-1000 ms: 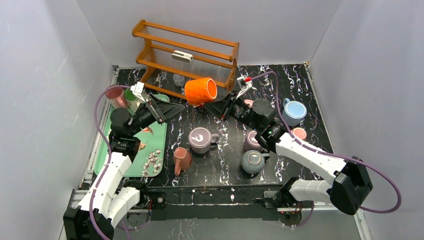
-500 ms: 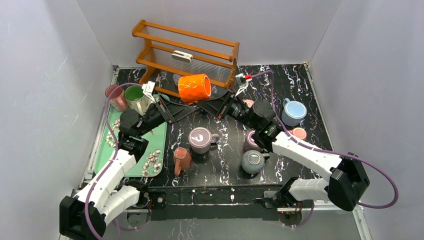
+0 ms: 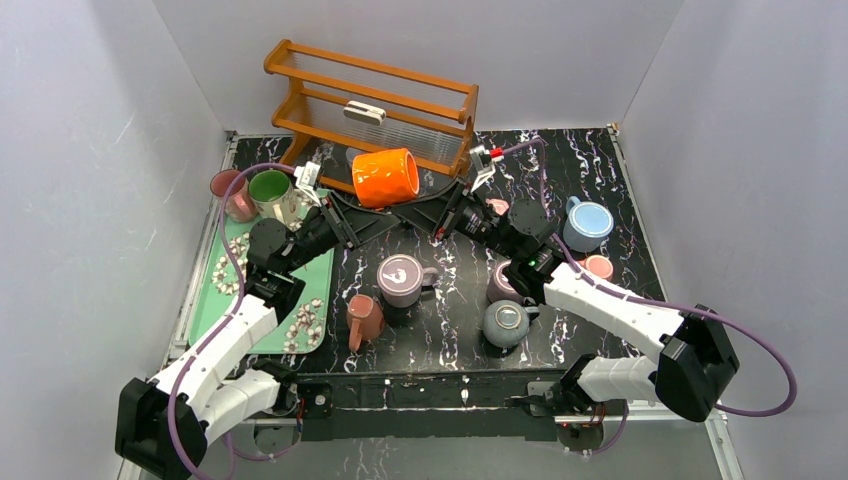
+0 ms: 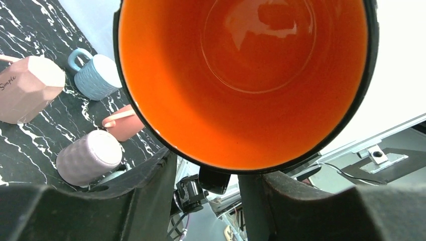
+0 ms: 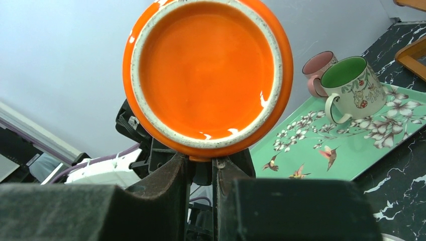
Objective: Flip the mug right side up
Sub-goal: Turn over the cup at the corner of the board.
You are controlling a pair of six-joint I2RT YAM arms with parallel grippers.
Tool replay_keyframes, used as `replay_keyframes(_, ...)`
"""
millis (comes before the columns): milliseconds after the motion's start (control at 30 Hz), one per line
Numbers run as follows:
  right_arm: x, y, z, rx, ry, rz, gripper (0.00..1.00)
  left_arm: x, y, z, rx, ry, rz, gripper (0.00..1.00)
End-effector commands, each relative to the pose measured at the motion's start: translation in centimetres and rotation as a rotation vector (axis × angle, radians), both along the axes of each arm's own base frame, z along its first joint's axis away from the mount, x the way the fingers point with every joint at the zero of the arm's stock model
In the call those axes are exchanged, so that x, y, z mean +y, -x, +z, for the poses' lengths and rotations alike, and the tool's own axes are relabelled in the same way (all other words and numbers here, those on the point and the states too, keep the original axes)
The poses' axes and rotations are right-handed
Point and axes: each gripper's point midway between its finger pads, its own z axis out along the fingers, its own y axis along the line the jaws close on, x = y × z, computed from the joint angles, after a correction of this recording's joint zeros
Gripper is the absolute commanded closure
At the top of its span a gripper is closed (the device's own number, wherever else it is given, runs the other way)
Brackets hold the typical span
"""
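The orange mug (image 3: pixel 386 177) is hanging on its side above the table (image 3: pixel 600 160), just in front of the wooden rack (image 3: pixel 372 95). The right gripper (image 5: pixel 201 168) is pinching it narrowly below its base, probably by the handle. The left gripper (image 4: pixel 208 175) is partly open and closing under its rim.

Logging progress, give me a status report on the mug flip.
Right gripper shut on orange mug, sideways, aloft. Left gripper open near its rim. Wooden rack close behind.
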Motion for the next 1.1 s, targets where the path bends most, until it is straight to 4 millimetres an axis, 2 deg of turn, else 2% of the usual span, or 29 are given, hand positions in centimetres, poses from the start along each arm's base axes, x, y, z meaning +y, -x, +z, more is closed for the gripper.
replay_keyframes(0, -1.4, 2.4, 7.0, -0.158, -0.179, 0.043, 0.99, 0.1, 0.3, 3.2, -0.097, 0.052, 0.011, 0.57)
replay_keyframes(100, -1.4, 2.6, 7.0, -0.159, -0.18, 0.048, 0.99, 0.1, 0.6, 4.0, -0.119, 0.07, 0.007, 0.62)
replay_keyframes(167, -1.3, 2.7, 6.9, -0.16, -0.175, 0.055, 0.99, 0.1, 0.7, 4.4, -0.131, 0.079, 0.008, 0.72)
replay_keyframes(267, -1.3, 2.8, 6.5, -0.166, -0.163, 0.06, 0.99, 0.2, 0.8, 4.7, -0.139, 0.086, 0.013, 0.81)
replay_keyframes(400, -1.2, 2.5, 5.3, -0.155, -0.119, 0.044, 0.99, 0.5, 1.0, 5.1, -0.174, 0.095, 0.039, 0.98)
replay_keyframes(433, -1.2, 2.4, 5.0, -0.153, -0.11, 0.036, 0.99, 0.6, 1.1, 5.3, -0.187, 0.094, 0.046, 1.0)
replay_keyframes(567, -1.6, 1.9, 4.5, -0.144, -0.089, -0.007, 0.83, 0.9, 0.9, 5.1, -0.216, 0.085, 0.077, 1.0)
replay_keyframes(767, -3.0, 2.1, 4.6, -0.2, -0.081, -0.068, 0.57, 1.2, 0.2, 4.2, -0.271, 0.042, 0.133, 1.0)
replay_keyframes(900, -4.0, 2.3, 4.8, -0.234, -0.071, -0.106, 0.4, 1.6, -0.9, 3.6, -0.297, 0.013, 0.198, 1.0)
replay_keyframes(1067, -5.1, 2.1, 4.5, -0.223, -0.032, -0.158, 0.24, 2.0, -2.4, 2.8, -0.311, -0.029, 0.276, 1.0)
